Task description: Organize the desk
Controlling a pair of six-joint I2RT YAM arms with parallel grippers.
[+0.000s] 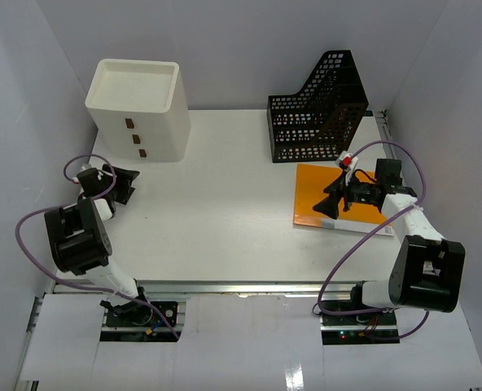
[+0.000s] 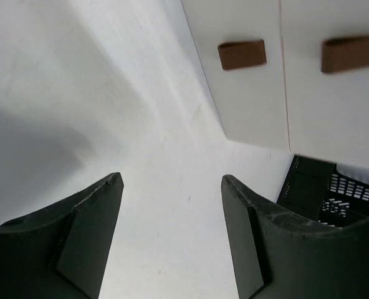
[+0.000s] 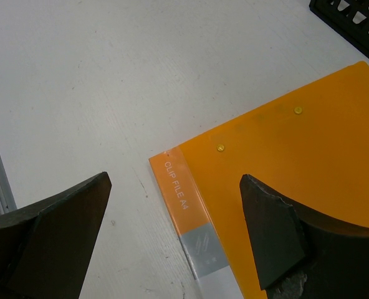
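Well, from the top view you can judge the job as mostly done. The desk [image 1: 225, 204] carries a white three-drawer box [image 1: 139, 110] at its far left and a black mesh file holder [image 1: 318, 110] at its far right. An orange clip file [image 1: 318, 183] lies flat on the desk just in front of the holder, not standing in it. Your right gripper [image 1: 330, 201] hovers over the file's near part with jaws spread and nothing in them. Your left gripper [image 1: 120, 184] sits near the left wall in front of the drawer box, also released and empty. All three drawers look closed.

Next, the left wrist view shows you that gripper [image 2: 172, 240] with its fingers [image 2: 88, 243] apart over bare desk [image 2: 110, 93]. The drawer box [image 2: 284, 106] with its brown handles [image 2: 242, 54] is just ahead, and a bit of the file holder [image 2: 334, 193] shows beyond.

Finally, the right wrist view puts the open right gripper [image 3: 172, 230] above the file's labelled spine corner [image 3: 184, 199]. The clip file [image 3: 297, 149] rests flat on the desk [image 3: 78, 81], and the holder's edge [image 3: 353, 18] is at the top corner. The file is the only loose item in sight, so what's left for you, most likely, is gripping it and standing it in the holder.
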